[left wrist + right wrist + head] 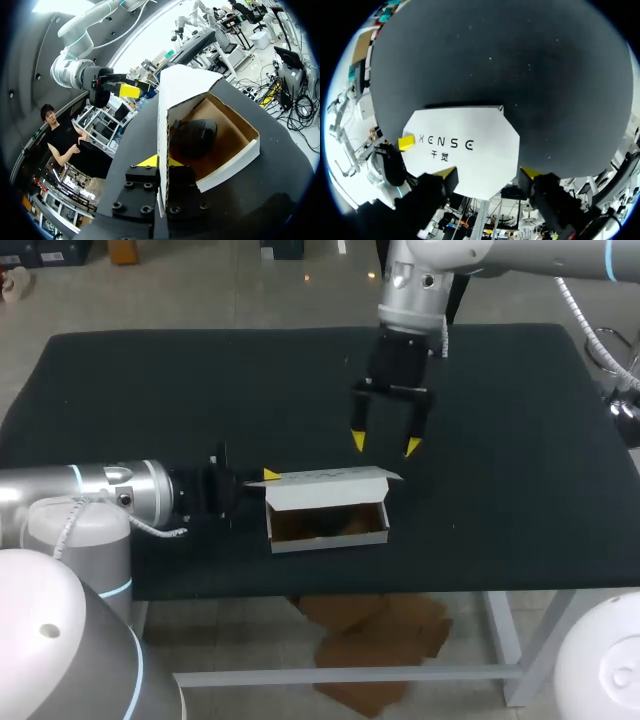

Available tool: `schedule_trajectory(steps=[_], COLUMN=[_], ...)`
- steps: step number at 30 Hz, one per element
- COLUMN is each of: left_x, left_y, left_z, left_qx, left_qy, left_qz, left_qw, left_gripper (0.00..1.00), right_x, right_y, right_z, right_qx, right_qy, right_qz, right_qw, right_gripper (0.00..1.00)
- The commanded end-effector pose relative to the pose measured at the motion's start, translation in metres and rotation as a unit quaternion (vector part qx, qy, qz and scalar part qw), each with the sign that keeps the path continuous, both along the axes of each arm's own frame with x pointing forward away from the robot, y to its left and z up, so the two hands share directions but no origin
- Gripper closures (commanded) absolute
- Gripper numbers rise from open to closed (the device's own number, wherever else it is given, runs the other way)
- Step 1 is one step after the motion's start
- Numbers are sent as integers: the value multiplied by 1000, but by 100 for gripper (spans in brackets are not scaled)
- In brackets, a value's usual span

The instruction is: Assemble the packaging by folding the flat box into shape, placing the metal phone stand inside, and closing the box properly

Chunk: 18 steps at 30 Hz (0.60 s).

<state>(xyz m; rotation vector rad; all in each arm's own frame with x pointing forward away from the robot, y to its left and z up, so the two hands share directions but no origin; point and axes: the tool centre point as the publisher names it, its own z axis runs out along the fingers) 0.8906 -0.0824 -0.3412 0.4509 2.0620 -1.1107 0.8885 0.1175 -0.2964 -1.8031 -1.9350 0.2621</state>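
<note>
A white box (pixel 328 508) with a brown inside lies near the table's front edge, its lid (pixel 335 477) raised. In the left wrist view a dark phone stand (pixel 195 137) rests inside the box (pixel 230 160). My left gripper (pixel 268 476) comes in level from the left and is shut on the lid's left edge, which shows as a thin white edge between its fingers (pixel 142 176). My right gripper (pixel 385 444) hangs open above and just behind the lid, pointing down. In the right wrist view the lid (pixel 465 145) lies under the right gripper (pixel 489 174).
The black table top (pixel 520 440) spreads wide behind the box and to both sides. The box stands close to the front edge (pixel 420 592).
</note>
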Motion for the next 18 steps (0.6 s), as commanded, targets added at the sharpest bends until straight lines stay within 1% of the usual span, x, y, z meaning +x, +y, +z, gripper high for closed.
schedule_trajectory(steps=[1, 2, 4, 5, 7, 11, 16, 18], left_x=[-1, -2, -2, -2, -3, -4, -5, -5], left_y=[-1, -2, -2, -2, -2, -3, -3, -3], left_z=[-7, -8, -9, -9, -10, -13, -14, -14], left_qx=[-1, -1, -1, 0, 0, 3, 3, 3], left_qy=[-6, -7, -8, -9, -10, -15, -18, -19], left_qz=[3, 3, 2, 3, 3, 4, 3, 2], left_qw=[1000, 1000, 1000, 1000, 1000, 1000, 1000, 1000], left_gripper=[100, 100, 100, 100, 100, 100, 100, 100], right_x=[3, 2, 0, -1, -2, -6, -10, -11], right_y=[-2, -2, -2, -2, 0, 3, 5, 5], right_z=[-8, -10, -12, -14, -17, -22, -25, -25], right_qx=[13, 17, 21, 23, 25, 28, 28, 26], right_qy=[24, 24, 24, 24, 23, 24, 22, 19], right_qz=[1, -2, -3, -2, -2, -1, 1, 0], right_qw=[1000, 1000, 1000, 999, 999, 999, 999, 999], right_gripper=[29, 38, 44, 43, 45, 45, 49, 49])
